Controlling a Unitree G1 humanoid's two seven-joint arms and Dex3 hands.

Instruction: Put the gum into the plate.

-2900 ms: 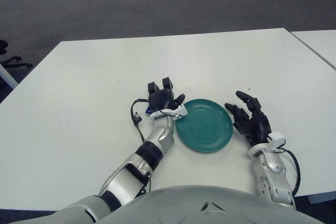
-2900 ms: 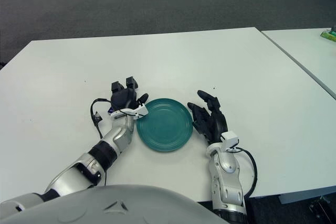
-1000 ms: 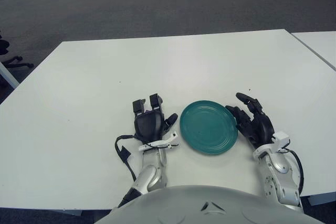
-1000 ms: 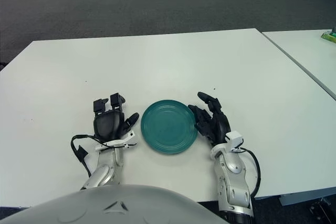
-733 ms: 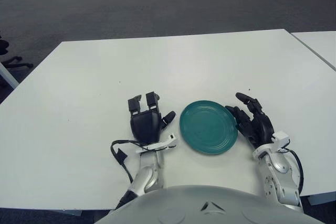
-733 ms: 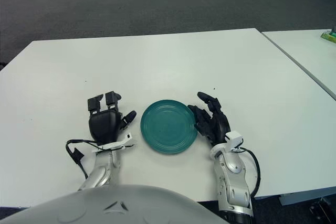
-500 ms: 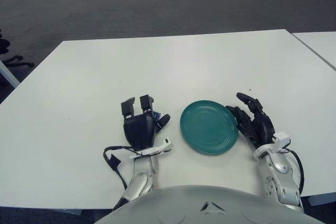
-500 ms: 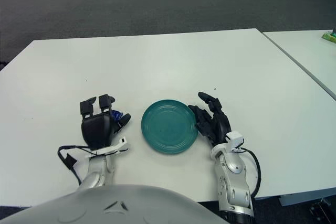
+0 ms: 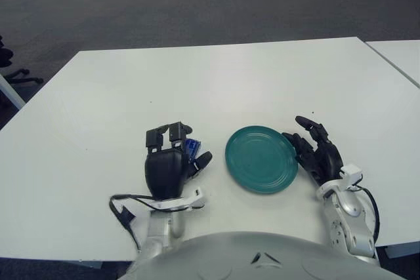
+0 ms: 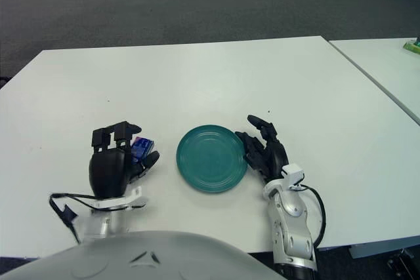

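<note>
Nothing sits in the plate [image 9: 261, 159] yet — the left robot hand [image 9: 169, 162] is next to the blue gum [image 10: 141, 146] just left of it.

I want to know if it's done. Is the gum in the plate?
Not in. The plate holds nothing; the blue gum sits by the left hand.

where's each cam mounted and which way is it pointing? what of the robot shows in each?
Left eye view: head-mounted, facing forward and down at the white table; shows the left robot hand open next to the blue gum pack, the right robot hand beside the green plate, both forearms and the chest.
Right eye view: same head, slightly to the right, same aim; same body parts.
Shared: table, plate, gum pack, both hands, carpeted floor beyond.
</note>
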